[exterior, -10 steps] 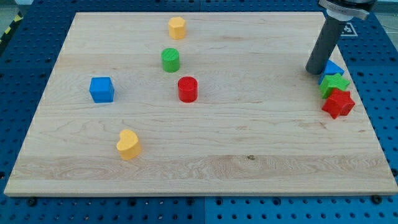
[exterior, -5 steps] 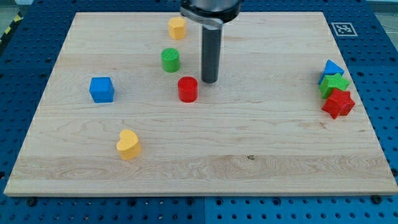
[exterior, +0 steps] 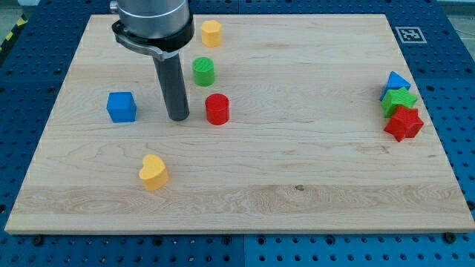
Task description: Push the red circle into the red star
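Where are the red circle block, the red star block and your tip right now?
red circle block [exterior: 217, 108], camera view, on its side wall.
red star block [exterior: 403, 122], camera view, on its top face.
my tip [exterior: 178, 117], camera view, the rod's very end, left of the circle.

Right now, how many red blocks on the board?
2. The red circle block sits near the middle, just to the view's right of my tip. The red star block sits at the right edge. None seem hidden.

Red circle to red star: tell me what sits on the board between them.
Nothing: in the camera view, bare wood runs from the red circle to the red star. My tip stands on the circle's far side, toward the view's left.
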Action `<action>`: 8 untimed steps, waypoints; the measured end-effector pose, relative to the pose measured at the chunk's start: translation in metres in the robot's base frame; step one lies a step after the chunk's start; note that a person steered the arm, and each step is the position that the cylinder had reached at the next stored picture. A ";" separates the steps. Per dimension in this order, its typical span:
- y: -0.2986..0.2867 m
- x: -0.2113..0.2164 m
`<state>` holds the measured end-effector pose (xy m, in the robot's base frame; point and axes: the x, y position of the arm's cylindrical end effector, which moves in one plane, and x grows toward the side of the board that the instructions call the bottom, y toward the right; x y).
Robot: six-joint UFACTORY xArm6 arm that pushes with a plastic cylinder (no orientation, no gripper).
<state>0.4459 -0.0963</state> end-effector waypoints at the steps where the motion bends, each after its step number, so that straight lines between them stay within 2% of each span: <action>1: 0.015 -0.009; 4: 0.031 0.003; 8: 0.082 0.003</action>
<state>0.4484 -0.0145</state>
